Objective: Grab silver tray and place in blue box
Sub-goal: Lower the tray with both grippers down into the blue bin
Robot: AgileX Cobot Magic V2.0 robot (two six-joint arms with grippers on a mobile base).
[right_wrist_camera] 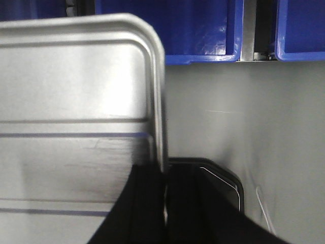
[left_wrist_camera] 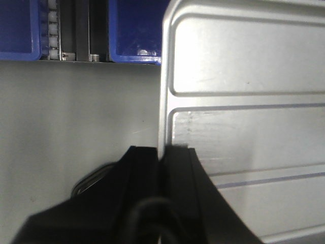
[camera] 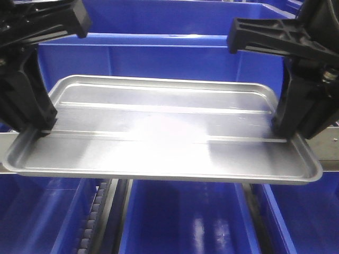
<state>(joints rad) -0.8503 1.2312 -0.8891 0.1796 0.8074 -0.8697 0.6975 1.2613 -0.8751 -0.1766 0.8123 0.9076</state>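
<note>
The silver tray [camera: 159,132] hangs level in the air, its long side across the front view, two raised ridges running along its recessed centre. My left gripper [camera: 45,129] is shut on the tray's left rim [left_wrist_camera: 163,112]; my right gripper [camera: 283,135] is shut on its right rim [right_wrist_camera: 158,101]. In each wrist view one black finger lies on the tray's inner face and the other outside the rim. A blue box [camera: 159,53] stands just behind the tray, its front wall and thick rim showing above it. More blue boxes [camera: 185,217] lie below the tray.
A grey flat surface [left_wrist_camera: 76,117] lies under the tray's ends in both wrist views. A metal rail with rollers [camera: 98,211] runs between the lower blue crates. A black-rimmed flat object [right_wrist_camera: 223,185] lies on the grey surface under my right gripper.
</note>
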